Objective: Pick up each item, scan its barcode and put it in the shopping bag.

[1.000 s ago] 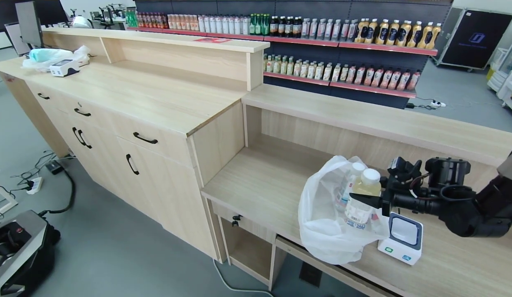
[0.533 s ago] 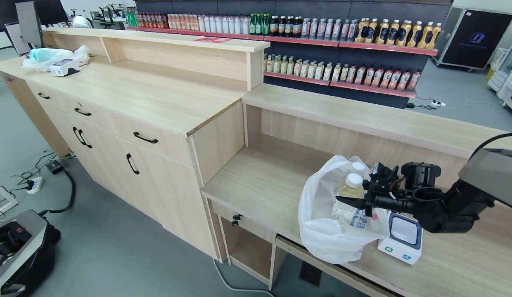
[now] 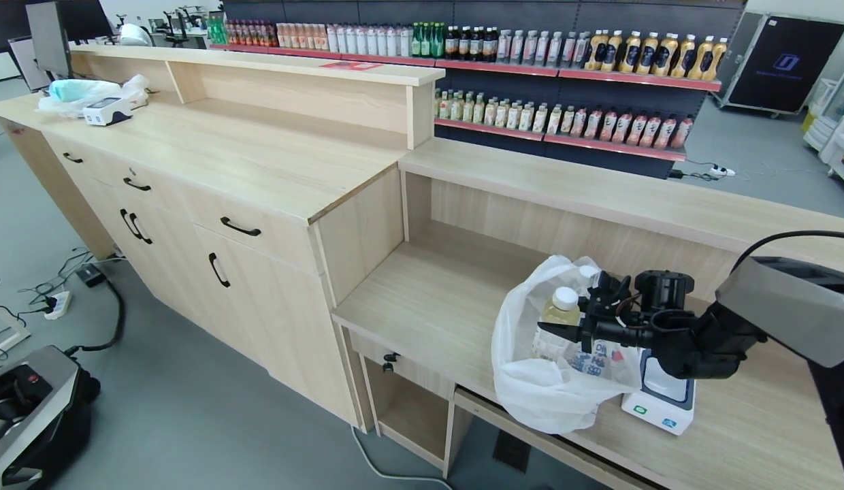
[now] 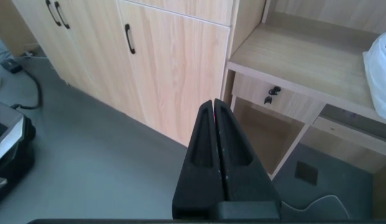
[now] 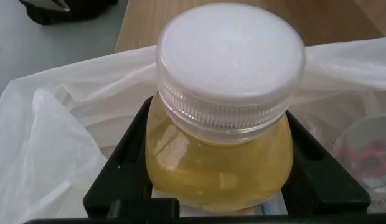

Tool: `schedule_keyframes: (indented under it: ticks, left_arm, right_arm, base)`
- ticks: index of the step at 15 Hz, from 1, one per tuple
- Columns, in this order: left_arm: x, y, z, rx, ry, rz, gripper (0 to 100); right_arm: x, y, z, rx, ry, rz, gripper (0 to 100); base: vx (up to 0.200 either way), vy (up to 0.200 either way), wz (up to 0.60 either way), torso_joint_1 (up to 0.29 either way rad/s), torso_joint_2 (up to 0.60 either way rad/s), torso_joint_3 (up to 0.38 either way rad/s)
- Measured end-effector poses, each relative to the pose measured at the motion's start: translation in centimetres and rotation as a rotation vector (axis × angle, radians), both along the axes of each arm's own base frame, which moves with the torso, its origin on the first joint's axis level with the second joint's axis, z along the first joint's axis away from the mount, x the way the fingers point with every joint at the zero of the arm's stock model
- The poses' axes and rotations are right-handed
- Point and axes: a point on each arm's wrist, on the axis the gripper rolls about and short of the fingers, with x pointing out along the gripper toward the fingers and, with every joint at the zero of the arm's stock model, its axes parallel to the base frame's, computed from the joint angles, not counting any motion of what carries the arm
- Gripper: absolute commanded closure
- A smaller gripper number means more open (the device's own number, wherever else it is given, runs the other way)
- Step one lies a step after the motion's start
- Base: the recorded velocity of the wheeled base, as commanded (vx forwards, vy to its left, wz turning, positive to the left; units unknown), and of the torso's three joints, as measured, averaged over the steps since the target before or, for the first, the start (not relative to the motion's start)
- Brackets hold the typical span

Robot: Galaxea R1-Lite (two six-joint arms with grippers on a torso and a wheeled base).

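Logged right gripper [image 3: 565, 331] clenched on a bottle [image 3: 557, 318] of yellow drink, gripped at the shoulder just under its white cap [image 5: 230, 50]. Seen from the right wrist: one dark finger [image 5: 121, 174] on each side of the body, cap up, nothing slack. Noted long axis of the bottle upright, perhaps tilted a little; hard to settle from the head view.

Placed the bottle in the open mouth of the white shopping bag [image 3: 531, 388], lower half already below the rim, plastic bunched around it. Found the bag on the low wooden counter [image 3: 422, 299], just beside the white scanner [image 3: 660, 401], which sits on the side toward the right arm. Spotted a second cap [image 3: 587, 272] inside the bag, on the far side of the held bottle and close to it.

Judged step: setting the bottle into the bag, release not yet done. Reckoned the coming move turns on one thing: bag floor straight below the bottle, along its own long axis, so go down first and only then open. To watch: neighbour bottle close behind and loose plastic near the fingers, either able to catch on the way out.

Logged left gripper [image 4: 216, 143] closed on nothing, fingers pressed flat together, hanging over the grey floor [image 4: 87, 155] before the cupboard doors [image 4: 174, 56], well apart from the bag. Rated right arm as much the nearer, and the only one engaged.
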Motion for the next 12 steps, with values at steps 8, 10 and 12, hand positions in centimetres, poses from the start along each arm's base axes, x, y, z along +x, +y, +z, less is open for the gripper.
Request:
schedule_keyframes:
  ticks: [8, 10, 12]
  left_arm:
    - [0.0, 0.0, 0.0, 0.000, 0.000, 0.000, 100]
    - [0.0, 0.0, 0.0, 0.000, 0.000, 0.000, 100]
    - [0.0, 0.0, 0.0, 0.000, 0.000, 0.000, 100]
  right_arm:
    - [0.4, 0.3, -2.1, 0.000, 0.005, 0.009, 100]
    - [0.2, 0.1, -2.7, -0.001, 0.017, 0.003, 100]
    - [-0.1, -0.1, -3.1, 0.000, 0.041, -0.002, 0]
  base:
    - [0.000, 0.000, 0.00, 0.000, 0.00, 0.000]
    - [0.000, 0.000, 0.00, 0.000, 0.00, 0.000]
    - [0.000, 0.000, 0.00, 0.000, 0.00, 0.000]
